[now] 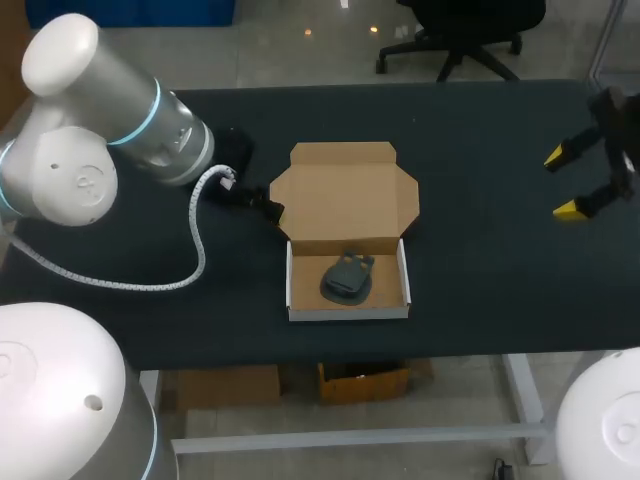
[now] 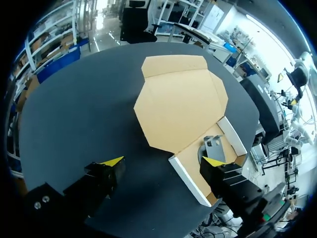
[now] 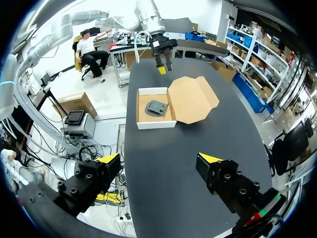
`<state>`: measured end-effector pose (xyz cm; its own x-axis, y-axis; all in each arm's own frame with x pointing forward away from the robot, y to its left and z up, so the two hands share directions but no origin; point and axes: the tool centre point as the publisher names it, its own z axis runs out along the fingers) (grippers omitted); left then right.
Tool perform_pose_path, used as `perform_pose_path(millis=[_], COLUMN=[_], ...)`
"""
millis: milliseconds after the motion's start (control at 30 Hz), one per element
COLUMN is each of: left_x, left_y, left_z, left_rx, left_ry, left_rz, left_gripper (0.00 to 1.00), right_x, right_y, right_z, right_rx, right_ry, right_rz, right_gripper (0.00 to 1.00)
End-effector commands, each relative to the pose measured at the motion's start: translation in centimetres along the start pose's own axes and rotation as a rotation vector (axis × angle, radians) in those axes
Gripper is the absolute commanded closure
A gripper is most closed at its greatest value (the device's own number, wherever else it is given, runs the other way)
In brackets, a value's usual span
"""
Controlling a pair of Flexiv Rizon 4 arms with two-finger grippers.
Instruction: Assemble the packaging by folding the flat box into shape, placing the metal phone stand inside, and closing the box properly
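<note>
The cardboard box point(image 1: 292, 282) stands folded into a white-walled tray near the table's front edge, its brown lid point(image 1: 345, 193) lying open and flat behind it. The dark metal phone stand point(image 1: 348, 277) lies inside the tray. My left gripper point(image 1: 268, 207) sits at the lid's left edge, open and empty; in its wrist view point(image 2: 162, 161) the lid point(image 2: 181, 106) lies just ahead and the tray corner point(image 2: 188, 181) with the stand point(image 2: 214, 146) is by one finger. My right gripper point(image 1: 578, 183) hangs open and empty far to the right, with the box point(image 3: 156, 121) well ahead of it point(image 3: 158, 158).
Dark table surface point(image 1: 500, 250) stretches between the box and my right gripper. My left arm's white coiled cable point(image 1: 196, 240) droops over the table's left part. The front edge runs just below the tray.
</note>
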<state>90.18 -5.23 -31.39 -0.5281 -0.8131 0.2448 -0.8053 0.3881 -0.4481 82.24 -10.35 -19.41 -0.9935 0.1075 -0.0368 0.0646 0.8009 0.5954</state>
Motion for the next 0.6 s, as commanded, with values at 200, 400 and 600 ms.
perform_pose_path(millis=[200, 400, 600], left_x=[-2.9, -4.2, -4.8], left_y=[-1.7, -2.3, -3.2], left_z=[1.7, 2.2, 2.3], left_rx=[0.012, 0.055, 0.102], left_ry=[0.105, 0.191, 0.272], left_rz=[0.067, 0.115, 0.147], left_gripper=[0.0, 0.0, 0.0], right_x=[-1.3, -1.9, -2.3], right_y=[1.1, 1.9, 2.6], right_z=[0.0, -0.1, 0.0], right_rx=[0.013, 0.023, 0.03], right_ry=[0.079, 0.088, 0.089], right_rz=[-0.005, -0.011, -0.018], right_gripper=[0.0, 0.0, 0.0])
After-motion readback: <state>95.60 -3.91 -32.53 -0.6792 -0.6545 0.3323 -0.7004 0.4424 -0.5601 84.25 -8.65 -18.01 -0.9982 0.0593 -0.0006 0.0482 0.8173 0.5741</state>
